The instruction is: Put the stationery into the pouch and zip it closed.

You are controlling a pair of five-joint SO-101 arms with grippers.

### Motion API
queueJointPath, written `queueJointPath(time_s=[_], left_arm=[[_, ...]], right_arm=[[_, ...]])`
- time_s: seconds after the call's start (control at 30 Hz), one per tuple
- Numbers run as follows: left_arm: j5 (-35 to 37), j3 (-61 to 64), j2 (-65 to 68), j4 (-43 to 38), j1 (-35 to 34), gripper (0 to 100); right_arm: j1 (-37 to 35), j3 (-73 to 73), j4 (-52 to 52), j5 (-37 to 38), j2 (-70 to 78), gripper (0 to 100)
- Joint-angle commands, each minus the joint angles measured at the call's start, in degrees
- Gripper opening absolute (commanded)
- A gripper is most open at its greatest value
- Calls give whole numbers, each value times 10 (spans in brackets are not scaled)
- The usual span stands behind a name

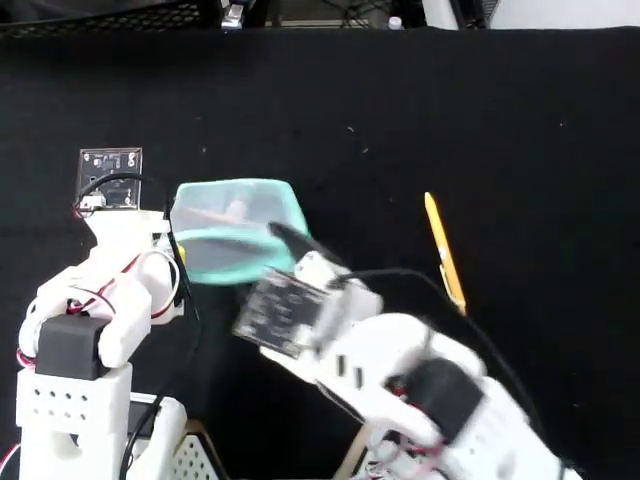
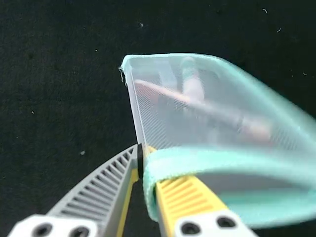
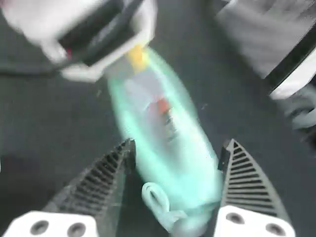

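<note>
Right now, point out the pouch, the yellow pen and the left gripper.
pouch (image 2: 197, 108): left wrist view, see-through side panel.
yellow pen (image 1: 444, 252): high view, middle of its barrel.
left gripper (image 2: 142, 157): left wrist view, between fingertips clamping the pouch's edge.

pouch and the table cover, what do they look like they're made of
The pouch is probably thin, flexible clear plastic with a fine ribbed texture and soft sheen; you can see through it. Its teal edging looks like woven fabric tape. The table cover is likely matte black cloth, flecked with lint, no glare.
</note>
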Motion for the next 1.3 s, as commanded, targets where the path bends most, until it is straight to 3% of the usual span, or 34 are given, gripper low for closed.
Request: queueJointPath(time_s=[0.0, 0.13, 0.33, 0.4, 0.5, 0.63, 0.9, 1.27], left_arm=[[-1, -3, -7, -8, 1, 30], [-1, -3, -7, -8, 1, 30], [-1, -3, -7, -7, 1, 30], [-1, -3, -7, -7, 1, 30], [-1, -3, -7, -7, 1, 30], [-1, -3, -7, -7, 1, 30], [-1, -3, -7, -7, 1, 30], [-1, -3, -7, -7, 1, 30]], right_arm=[[4, -106, 35, 7, -52, 282], [55, -166, 42, 7, -98, 267], [366, -86, 23, 7, -60, 80], [449, -22, -18, 8, -10, 76], [525, 45, -69, 7, 102, 155], [568, 37, -99, 11, 284, 280], [575, -174, -91, 47, 625, 201], [573, -491, 50, 52, 971, 239]])
